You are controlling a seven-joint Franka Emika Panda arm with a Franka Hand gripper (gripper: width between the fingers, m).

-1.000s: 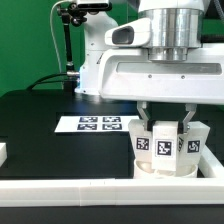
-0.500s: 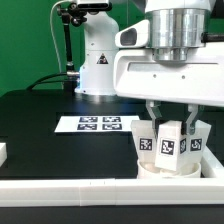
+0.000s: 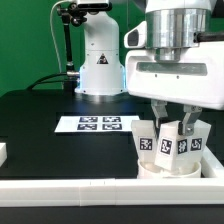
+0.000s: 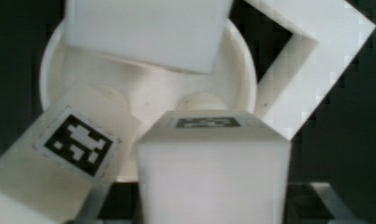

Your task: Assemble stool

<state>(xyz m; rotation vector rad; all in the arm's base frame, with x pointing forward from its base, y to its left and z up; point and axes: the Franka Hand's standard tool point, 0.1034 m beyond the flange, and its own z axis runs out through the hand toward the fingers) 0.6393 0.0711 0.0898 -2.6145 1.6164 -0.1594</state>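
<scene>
The stool's round white seat point(image 3: 166, 172) lies on the black table at the exterior view's right, close to the front rail. Three tagged white legs point(image 3: 145, 144) stand on it, close together. My gripper point(image 3: 168, 121) comes down from above and is shut on the middle leg point(image 3: 167, 146). In the wrist view the held leg point(image 4: 211, 165) fills the middle between the fingers of the gripper point(image 4: 211, 206), a tag on its end. Another tagged leg point(image 4: 68, 148) leans beside it over the seat's ring point(image 4: 60, 75). The seat's far side is hidden behind the legs.
The marker board point(image 3: 98, 124) lies flat mid-table, at the exterior view's left of the stool. A long white rail point(image 3: 90, 190) runs along the front edge. A small white block point(image 3: 3, 153) sits at the far left. The arm's base point(image 3: 100, 62) stands behind.
The wrist housing above the gripper has swung toward the exterior view's right. The gripper stays shut on the middle leg, which stays on the seat.
</scene>
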